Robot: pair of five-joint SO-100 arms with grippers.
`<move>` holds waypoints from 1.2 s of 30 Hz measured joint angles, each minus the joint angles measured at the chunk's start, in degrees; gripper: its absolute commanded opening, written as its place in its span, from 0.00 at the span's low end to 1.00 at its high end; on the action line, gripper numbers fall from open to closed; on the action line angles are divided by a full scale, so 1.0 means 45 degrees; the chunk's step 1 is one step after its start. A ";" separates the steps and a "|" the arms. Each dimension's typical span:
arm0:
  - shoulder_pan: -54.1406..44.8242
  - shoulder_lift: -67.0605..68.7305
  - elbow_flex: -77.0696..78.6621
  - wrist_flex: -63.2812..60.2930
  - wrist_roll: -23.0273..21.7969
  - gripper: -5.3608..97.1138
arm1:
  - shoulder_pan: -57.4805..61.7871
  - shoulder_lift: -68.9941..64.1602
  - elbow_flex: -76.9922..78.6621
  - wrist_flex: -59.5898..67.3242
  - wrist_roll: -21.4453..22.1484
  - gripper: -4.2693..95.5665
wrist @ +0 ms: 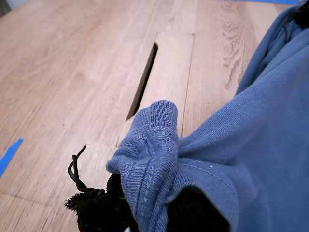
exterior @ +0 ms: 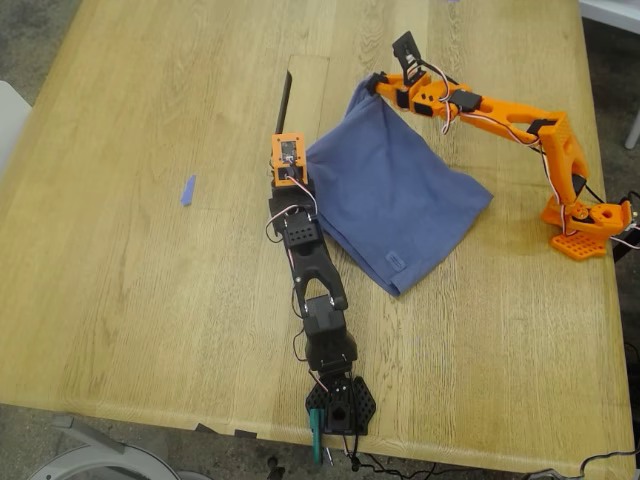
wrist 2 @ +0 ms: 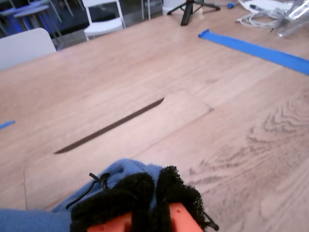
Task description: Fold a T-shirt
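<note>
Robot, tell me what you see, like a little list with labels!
table: light wood table with a long slot in it
T-shirt: slate-blue T-shirt, bunched, two corners lifted, the rest lying on the table
my first gripper: shut on a T-shirt corner
my second gripper: shut on another corner
tape scrap: small blue tape scrap toward the exterior view's left, apart from the T-shirt

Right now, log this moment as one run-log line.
stage: mid-fold | T-shirt: held at two spots | my first gripper: shut on cloth | my second gripper: shut on cloth | tape scrap: untouched
</note>
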 measured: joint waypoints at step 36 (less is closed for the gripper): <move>0.2129 0.4687 0.0000 0.8555 -0.0313 0.05 | -0.0645 0.9766 0.6465 1.0332 0.0254 0.04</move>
